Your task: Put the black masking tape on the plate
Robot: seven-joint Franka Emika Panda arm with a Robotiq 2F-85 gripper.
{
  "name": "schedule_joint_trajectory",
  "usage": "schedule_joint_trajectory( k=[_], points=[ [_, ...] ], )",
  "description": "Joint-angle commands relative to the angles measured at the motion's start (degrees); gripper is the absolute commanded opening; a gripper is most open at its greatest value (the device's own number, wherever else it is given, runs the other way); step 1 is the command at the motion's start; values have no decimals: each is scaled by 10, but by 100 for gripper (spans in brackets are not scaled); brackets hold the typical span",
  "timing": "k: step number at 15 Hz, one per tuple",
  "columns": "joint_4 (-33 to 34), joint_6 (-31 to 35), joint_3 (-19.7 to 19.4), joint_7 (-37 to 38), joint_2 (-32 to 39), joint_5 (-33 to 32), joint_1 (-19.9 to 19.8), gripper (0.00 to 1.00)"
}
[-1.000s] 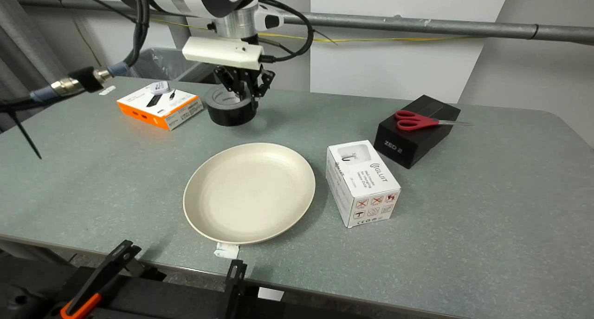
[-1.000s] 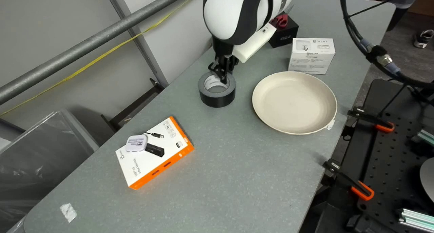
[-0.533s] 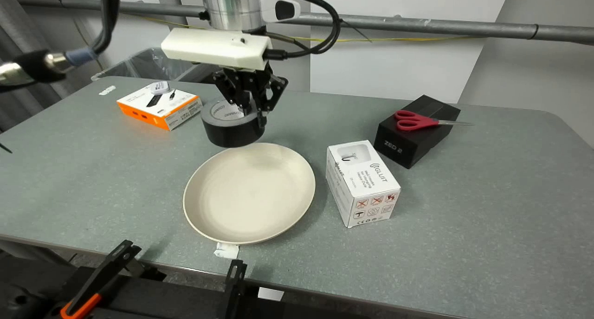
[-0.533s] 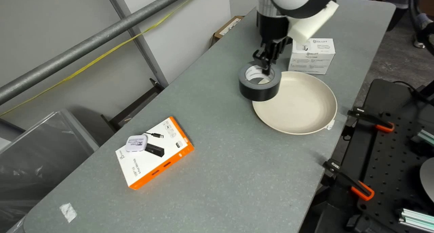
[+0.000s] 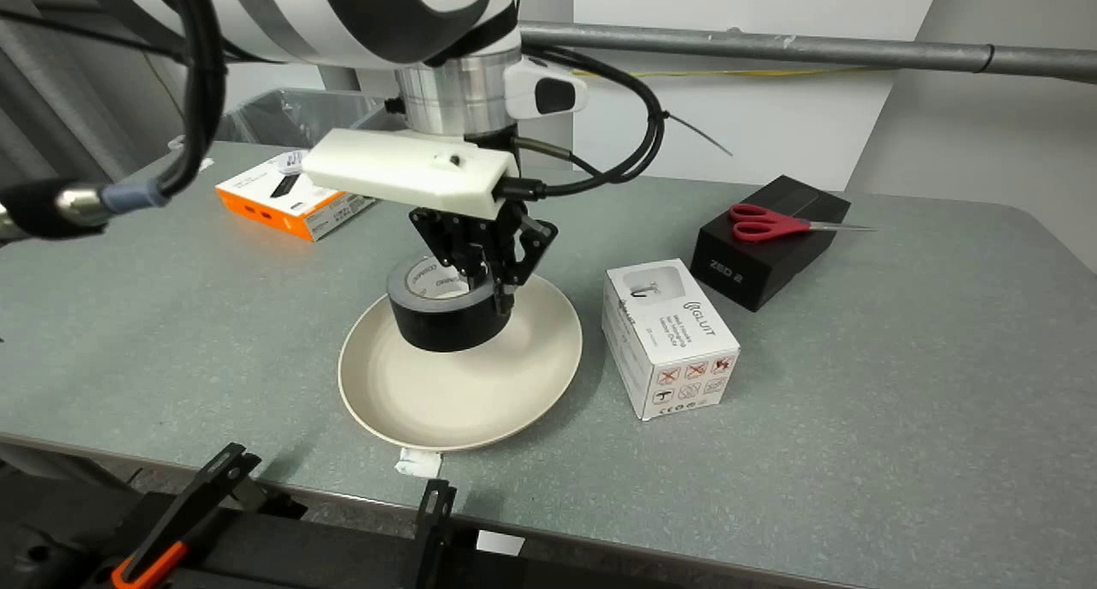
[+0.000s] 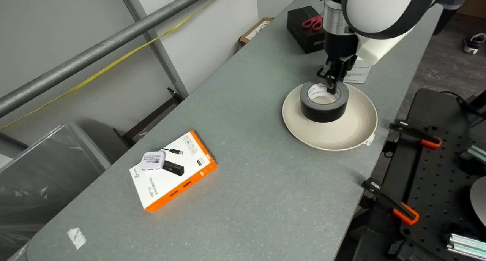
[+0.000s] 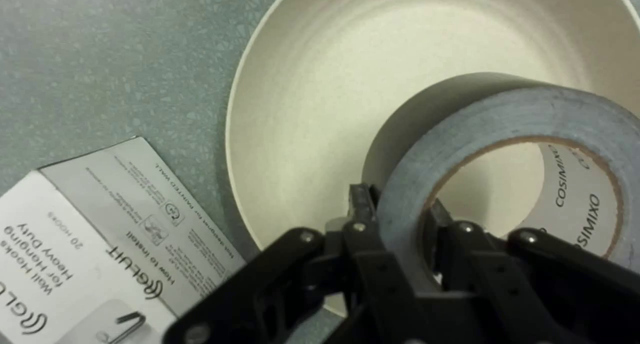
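The black masking tape (image 5: 450, 327) is a black roll with a grey top face and a white printed core. It also shows in an exterior view (image 6: 322, 114) and in the wrist view (image 7: 500, 114). My gripper (image 5: 491, 291) is shut on the roll's wall. In the wrist view the gripper (image 7: 400, 209) has one finger inside the hole and one outside. The roll is over the cream plate (image 5: 463, 400), inside its rim in both exterior views (image 6: 338, 137). The plate also shows in the wrist view (image 7: 310, 108). I cannot tell whether the roll's underside touches the plate.
A white box (image 5: 668, 340) stands right beside the plate and also shows in the wrist view (image 7: 125, 234). A black box (image 5: 728, 267) bears red scissors (image 5: 763, 223). An orange-white box (image 6: 174, 177) lies farther off. Clamps (image 5: 434, 512) sit at the table edge.
My gripper has carried the tape from the table beside the plate, up and across, to over the plate, and it is lower than half a second ago. The plate and boxes have not moved.
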Motion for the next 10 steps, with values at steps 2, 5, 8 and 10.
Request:
schedule_joint_trajectory(
  k=[2, 5, 8, 10],
  points=[
    [32, 14, -4, 70, 63, -27, 11, 6],
    [42, 8, -13, 100, 87, -43, 26, 6],
    [50, -8, -31, 132, 92, -73, 43, 31],
    [48, -26, -42, 152, 80, -103, 53, 58]
  ],
)
